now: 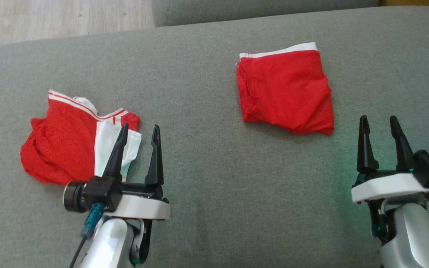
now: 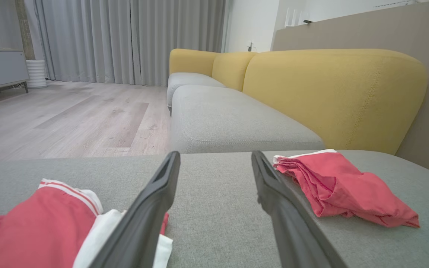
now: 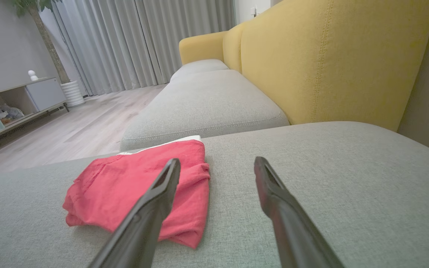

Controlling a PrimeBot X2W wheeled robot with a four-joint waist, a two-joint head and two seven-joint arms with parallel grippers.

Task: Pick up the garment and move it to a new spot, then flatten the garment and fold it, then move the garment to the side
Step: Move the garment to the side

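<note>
Head view: folded red fabric garment with a white waistband edge (image 1: 285,93) lies flat as a rough square on the grey woven sofa cushion (image 1: 207,178), waistband on the far side, some wrinkles along its left and lower edges. It sits ahead and to the left of the right claw (image 1: 378,118), clear of the fingertips, not held. Right claw is low at the right, fingers pointing away from the robot, spread wide, nothing between them. Left claw (image 1: 140,127) is low at the left, fingers also spread wide and empty. Its left finger overlaps the white part of a crumpled red and white fabric garment with striped trim (image 1: 69,145), which is bunched up to that claw's left; contact cannot be told. Left wrist view: left claw (image 2: 215,154) wide, bare cushion between the fingers. Crumpled garment (image 2: 32,230) is beside and partly behind the left finger, folded garment (image 2: 345,190) ahead and right of the right finger, layered edges facing the camera. Yellow upholstered sofa back (image 2: 333,93) stands beyond, pale wood floor (image 2: 69,119) to the far left. Right wrist view: right claw (image 3: 216,160) wide and empty. Folded garment (image 3: 125,186) lies ahead-left, the left finger crossing in front of it, the right finger over bare cushion.
</note>
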